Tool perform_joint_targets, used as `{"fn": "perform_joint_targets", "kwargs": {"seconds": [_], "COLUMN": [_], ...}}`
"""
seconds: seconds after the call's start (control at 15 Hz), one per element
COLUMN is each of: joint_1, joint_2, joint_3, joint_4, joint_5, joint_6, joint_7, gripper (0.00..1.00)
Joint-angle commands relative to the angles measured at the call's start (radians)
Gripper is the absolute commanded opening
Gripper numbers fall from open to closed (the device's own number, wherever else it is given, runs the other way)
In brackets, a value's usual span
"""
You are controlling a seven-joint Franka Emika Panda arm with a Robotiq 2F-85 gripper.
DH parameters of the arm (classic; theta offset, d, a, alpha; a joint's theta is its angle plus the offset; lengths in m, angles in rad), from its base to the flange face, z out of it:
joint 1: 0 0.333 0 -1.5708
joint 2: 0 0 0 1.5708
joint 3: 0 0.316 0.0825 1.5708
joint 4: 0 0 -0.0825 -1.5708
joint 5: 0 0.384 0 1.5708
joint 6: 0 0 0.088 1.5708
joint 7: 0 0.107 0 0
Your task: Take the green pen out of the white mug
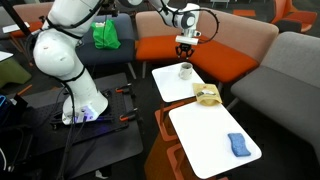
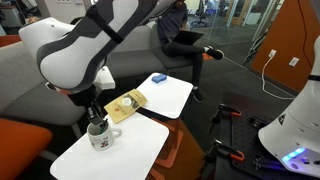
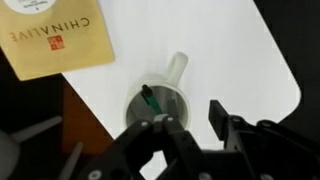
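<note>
The arm's hand [image 1: 187,45] hangs right over the white mug [image 1: 185,70], which stands on a small white surface [image 1: 166,87] in front of an orange sofa [image 1: 235,52]. In the wrist view the hand [image 3: 187,122] comes in from 6 o'clock. Its two dark fingers [image 3: 216,112] are spread apart with nothing between them, and the mug [image 3: 160,103] sits just above them in the picture.

The green pen [image 3: 149,99] is inside the mug, its dark tip leaning toward the rim at about 11 o'clock. The mug's handle sticks out toward 1 o'clock. At 10 o'clock from the mug lies a flat yellow packet [image 3: 55,40] with red lettering on the same surface, near the mug but not touching it.

In an exterior view the hand [image 2: 95,116] is low, just above the mug [image 2: 98,137]. The fingers do not touch the rim.

A second white surface [image 1: 205,135] stands beside the first, and a blue cloth-like thing [image 1: 238,145] lies on it – well apart from the mug.
</note>
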Motion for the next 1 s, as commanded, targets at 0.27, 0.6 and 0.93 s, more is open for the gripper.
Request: {"fn": "perform_joint_targets", "kwargs": {"seconds": [0.27, 0.6, 0.93], "joint_1": [0.013, 0.042, 0.060], "joint_2": [0.204, 0.311, 0.396], "joint_3": [0.007, -0.001, -0.016], "joint_4": [0.316, 0.479, 0.611], "joint_5": [-0.023, -0.026, -0.032], "joint_6": [-0.204, -0.285, -0.349], "joint_7": [-0.176, -0.214, -0.228], "gripper": [0.41, 0.49, 0.43]}}
